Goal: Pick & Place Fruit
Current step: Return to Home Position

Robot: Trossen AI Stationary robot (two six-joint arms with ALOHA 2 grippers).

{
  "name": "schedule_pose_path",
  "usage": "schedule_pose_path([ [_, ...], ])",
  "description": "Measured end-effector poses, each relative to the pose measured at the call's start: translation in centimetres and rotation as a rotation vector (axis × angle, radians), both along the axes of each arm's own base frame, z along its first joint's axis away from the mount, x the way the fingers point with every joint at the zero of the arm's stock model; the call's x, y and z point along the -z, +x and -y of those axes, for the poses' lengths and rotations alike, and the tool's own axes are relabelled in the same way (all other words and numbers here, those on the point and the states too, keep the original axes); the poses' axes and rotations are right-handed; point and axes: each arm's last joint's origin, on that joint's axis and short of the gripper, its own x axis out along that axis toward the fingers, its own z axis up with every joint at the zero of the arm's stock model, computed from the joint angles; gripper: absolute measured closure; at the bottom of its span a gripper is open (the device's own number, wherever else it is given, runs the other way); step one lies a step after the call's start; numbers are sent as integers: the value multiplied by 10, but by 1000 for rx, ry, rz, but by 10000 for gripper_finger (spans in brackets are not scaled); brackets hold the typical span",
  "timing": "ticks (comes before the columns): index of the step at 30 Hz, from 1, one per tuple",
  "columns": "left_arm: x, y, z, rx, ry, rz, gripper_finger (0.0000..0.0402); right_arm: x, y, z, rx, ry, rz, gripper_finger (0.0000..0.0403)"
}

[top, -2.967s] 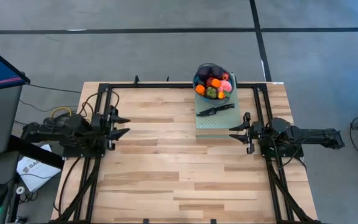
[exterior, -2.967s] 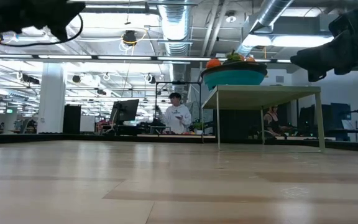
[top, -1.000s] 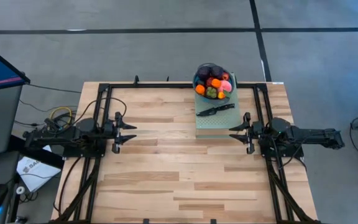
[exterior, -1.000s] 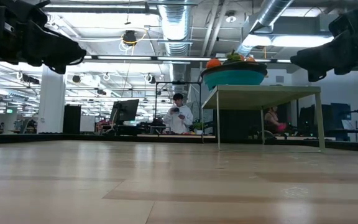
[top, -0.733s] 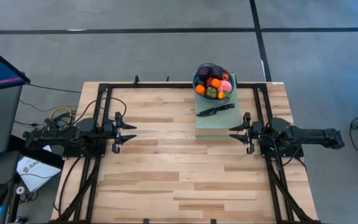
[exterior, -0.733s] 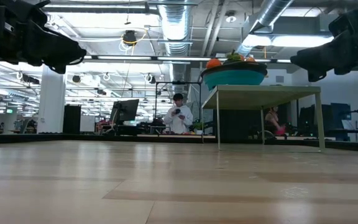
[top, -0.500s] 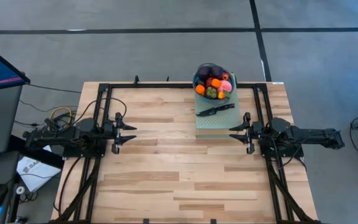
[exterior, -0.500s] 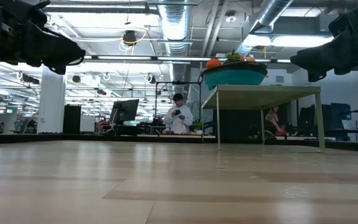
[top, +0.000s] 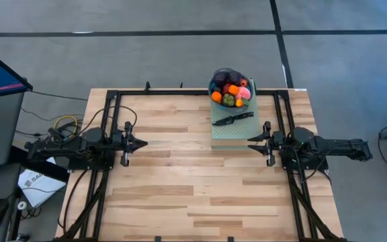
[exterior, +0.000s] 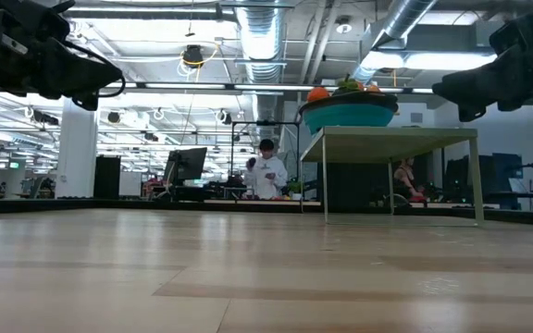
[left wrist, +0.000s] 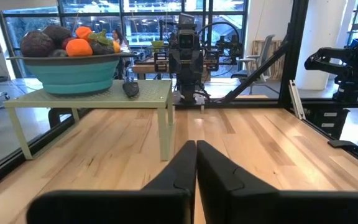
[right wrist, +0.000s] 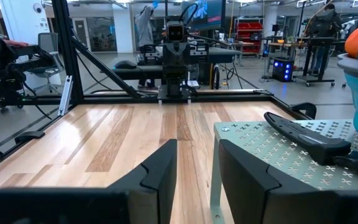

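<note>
The fruit point(top: 231, 93) lies piled in the bowl point(left wrist: 67, 73) on the shelf point(top: 231, 132) at the table's point(top: 180, 188) far edge, with a knife point(top: 233, 119) beside the bowl. The left gripper point(top: 141, 142), near the left edge, is pressed together and empty. The right gripper point(top: 252, 144), beside the shelf, is parted and empty.

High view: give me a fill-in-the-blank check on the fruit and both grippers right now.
The fruit is piled in the ____. On the shelf beside it lies a black ____. The left gripper is ____. The right gripper is ____, holding nothing.
Missing words: bowl; knife; shut; open.
</note>
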Motion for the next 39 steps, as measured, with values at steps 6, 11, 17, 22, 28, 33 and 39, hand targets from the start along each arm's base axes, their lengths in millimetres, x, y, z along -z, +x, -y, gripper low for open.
schedule_pose_path([
  [6,0,0,0,0,0,-1,400,0,0,0,0,0,0,290],
  [11,-1,0,0,-1,0,13,400,0,0,0,0,0,0,290],
  [17,-3,0,0,-2,1,31,400,0,0,0,0,0,0,290],
  [22,-4,0,0,-4,1,39,400,0,0,0,0,0,0,290],
  [28,-4,0,0,-6,1,40,400,0,0,0,0,0,0,290],
  [33,-4,0,0,-8,1,41,400,0,0,0,1,0,0,290],
  [39,-4,0,0,-8,2,47,400,-2,-1,-2,-16,-4,22,290],
])
